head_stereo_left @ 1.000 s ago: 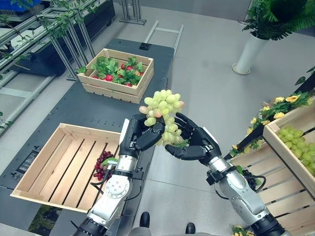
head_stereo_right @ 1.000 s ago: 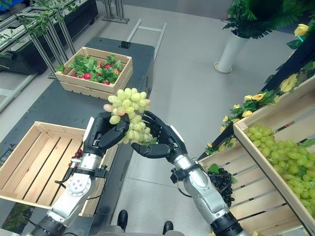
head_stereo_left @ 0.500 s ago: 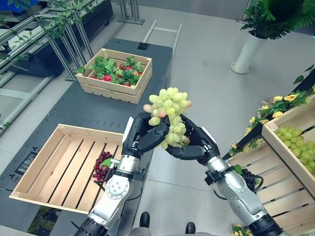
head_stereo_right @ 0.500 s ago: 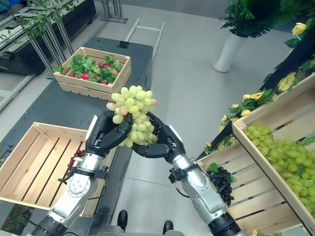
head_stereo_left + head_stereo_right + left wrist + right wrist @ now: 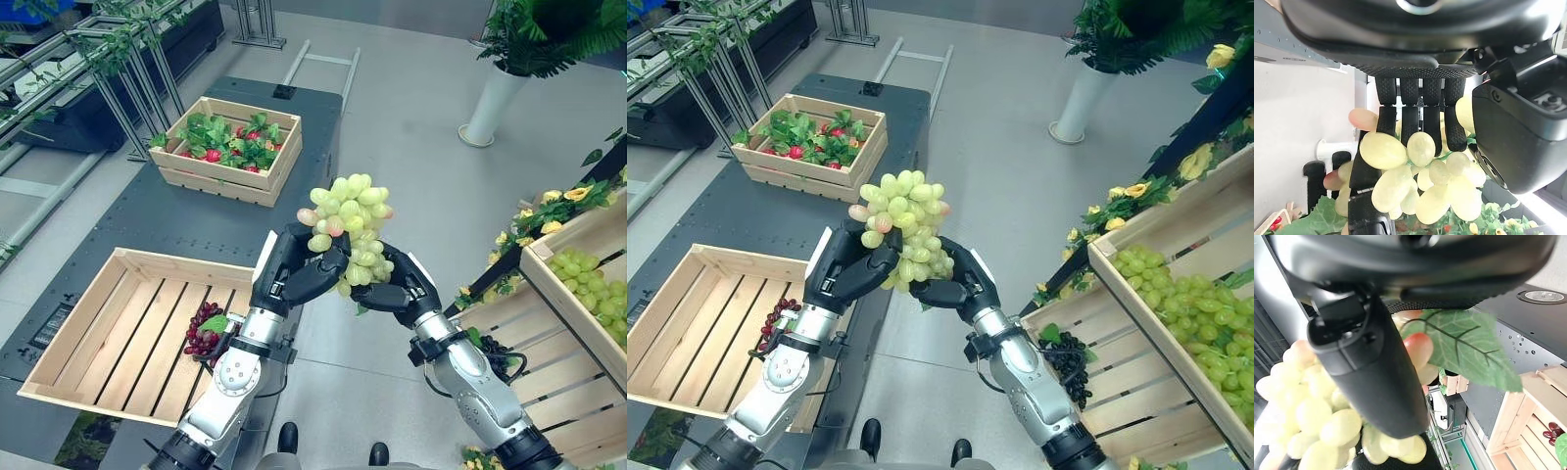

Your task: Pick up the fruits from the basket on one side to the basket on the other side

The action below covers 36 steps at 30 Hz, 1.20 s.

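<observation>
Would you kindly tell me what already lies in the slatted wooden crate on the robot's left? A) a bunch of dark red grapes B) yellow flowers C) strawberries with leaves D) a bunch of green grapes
A: a bunch of dark red grapes lies at the right edge of the slatted wooden crate, while the green grapes are held up between the left robot hand and the right robot hand.

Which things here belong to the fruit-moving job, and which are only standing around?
Job: green grape bunch, held between left hand and right hand; slatted crate with dark grapes; crate of green grapes.

Around: strawberry crate, white planter, yellow flowers.
</observation>
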### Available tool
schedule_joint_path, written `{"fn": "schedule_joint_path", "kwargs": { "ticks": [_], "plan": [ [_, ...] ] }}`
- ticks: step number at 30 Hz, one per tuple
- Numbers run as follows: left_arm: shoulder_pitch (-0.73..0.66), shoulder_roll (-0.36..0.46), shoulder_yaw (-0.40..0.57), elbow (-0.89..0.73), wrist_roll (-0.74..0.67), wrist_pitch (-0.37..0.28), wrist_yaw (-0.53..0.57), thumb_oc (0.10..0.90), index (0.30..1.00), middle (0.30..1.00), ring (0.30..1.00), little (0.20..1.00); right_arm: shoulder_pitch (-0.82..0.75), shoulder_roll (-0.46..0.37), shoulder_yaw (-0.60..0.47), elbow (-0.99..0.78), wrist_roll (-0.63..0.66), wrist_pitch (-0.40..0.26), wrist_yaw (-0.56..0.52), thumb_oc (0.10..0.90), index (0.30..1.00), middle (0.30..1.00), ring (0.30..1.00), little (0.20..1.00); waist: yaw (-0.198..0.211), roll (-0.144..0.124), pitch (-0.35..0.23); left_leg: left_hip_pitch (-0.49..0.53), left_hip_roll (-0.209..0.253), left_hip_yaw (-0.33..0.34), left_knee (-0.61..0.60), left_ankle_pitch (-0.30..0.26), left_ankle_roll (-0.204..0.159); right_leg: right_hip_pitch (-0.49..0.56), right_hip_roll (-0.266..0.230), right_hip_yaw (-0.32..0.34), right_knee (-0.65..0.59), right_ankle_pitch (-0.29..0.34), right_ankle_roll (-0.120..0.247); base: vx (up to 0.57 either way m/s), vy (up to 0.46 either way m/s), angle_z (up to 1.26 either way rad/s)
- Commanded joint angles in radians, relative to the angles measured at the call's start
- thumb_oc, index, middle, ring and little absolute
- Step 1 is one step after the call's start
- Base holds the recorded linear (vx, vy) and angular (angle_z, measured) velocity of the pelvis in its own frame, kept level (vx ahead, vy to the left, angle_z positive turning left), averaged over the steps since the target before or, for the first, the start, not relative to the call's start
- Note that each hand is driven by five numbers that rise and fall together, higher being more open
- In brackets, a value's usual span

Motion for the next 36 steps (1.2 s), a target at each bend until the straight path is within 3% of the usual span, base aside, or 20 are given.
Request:
{"fn": "schedule_joint_path", "kwargs": {
  "ticks": [1, 8, 10, 11, 12, 24, 31, 36],
  "plan": [
    [-0.143, -0.029, -0.022, -0.055, 0.024, -0.131, 0.010, 0.400, 0.300, 0.300, 0.300, 0.300, -0.087, 0.035, -0.012, -0.106, 0.033, -0.140, 0.014, 0.400, 0.300, 0.300, 0.300, 0.300, 0.001, 0.017, -0.082, 0.036, -0.020, -0.006, 0.001, -0.104, 0.015, -0.032, 0.042, 0.003, 0.007, 0.041, -0.036, 0.00, 0.000, 0.00],
    [-0.141, -0.019, -0.017, -0.043, 0.060, -0.114, 0.036, 0.400, 0.300, 0.300, 0.300, 0.300, -0.087, 0.028, -0.024, -0.105, 0.029, -0.144, 0.008, 0.400, 0.300, 0.300, 0.300, 0.300, 0.002, 0.017, -0.081, 0.035, -0.020, -0.007, 0.001, -0.103, 0.016, -0.033, 0.042, 0.004, 0.007, 0.041, -0.036, 0.00, 0.000, 0.00],
    [-0.138, -0.016, -0.014, -0.038, 0.073, -0.105, 0.046, 0.510, 0.465, 0.465, 0.465, 0.465, -0.084, 0.024, -0.027, -0.111, 0.026, -0.140, 0.006, 0.400, 0.300, 0.300, 0.300, 0.300, 0.001, 0.018, -0.080, 0.035, -0.019, -0.006, 0.001, -0.103, 0.015, -0.033, 0.043, 0.004, 0.007, 0.041, -0.036, 0.00, 0.000, 0.00],
    [-0.136, -0.014, -0.011, -0.037, 0.083, -0.103, 0.056, 0.604, 0.606, 0.606, 0.606, 0.606, -0.082, 0.021, -0.030, -0.111, 0.025, -0.141, 0.005, 0.400, 0.300, 0.300, 0.300, 0.300, 0.001, 0.018, -0.079, 0.035, -0.019, -0.005, 0.001, -0.102, 0.015, -0.033, 0.042, 0.005, 0.007, 0.042, -0.036, 0.00, 0.000, 0.00],
    [-0.136, -0.011, -0.007, -0.036, 0.093, -0.098, 0.067, 0.800, 0.900, 0.900, 0.900, 0.900, -0.081, 0.020, -0.032, -0.112, 0.024, -0.141, 0.004, 0.400, 0.300, 0.300, 0.300, 0.300, 0.001, 0.017, -0.078, 0.035, -0.019, -0.005, 0.001, -0.102, 0.015, -0.033, 0.042, 0.005, 0.006, 0.041, -0.036, 0.00, 0.000, 0.00],
    [-0.125, 0.036, 0.078, -0.019, 0.345, -0.058, 0.274, 0.800, 0.900, 0.900, 0.900, 0.900, -0.052, 0.003, -0.075, -0.109, 0.013, -0.160, -0.049, 0.400, 0.300, 0.300, 0.300, 0.300, 0.000, 0.017, -0.079, 0.034, -0.017, -0.004, 0.001, -0.101, 0.011, -0.035, 0.044, 0.007, 0.002, 0.046, -0.035, 0.00, 0.000, 0.00],
    [-0.128, 0.088, 0.194, -0.032, 0.622, 0.016, 0.467, 0.800, 0.900, 0.900, 0.900, 0.900, -0.029, -0.014, -0.122, -0.113, 0.013, -0.185, -0.085, 0.400, 0.300, 0.300, 0.300, 0.300, -0.006, 0.024, -0.084, 0.033, -0.012, 0.002, 0.001, -0.099, 0.008, -0.040, 0.046, 0.016, 0.002, 0.047, -0.037, 0.00, 0.003, -0.01],
    [-0.143, 0.089, 0.247, -0.041, 0.644, 0.015, 0.530, 0.800, 0.900, 0.900, 0.900, 0.900, -0.032, -0.023, -0.154, -0.126, -0.033, -0.204, -0.114, 0.400, 0.300, 0.300, 0.300, 0.300, -0.015, 0.028, -0.088, 0.036, -0.009, 0.007, 0.001, -0.099, 0.005, -0.044, 0.048, 0.026, 0.002, 0.049, -0.037, -0.03, 0.019, -0.12]
  ]
}}
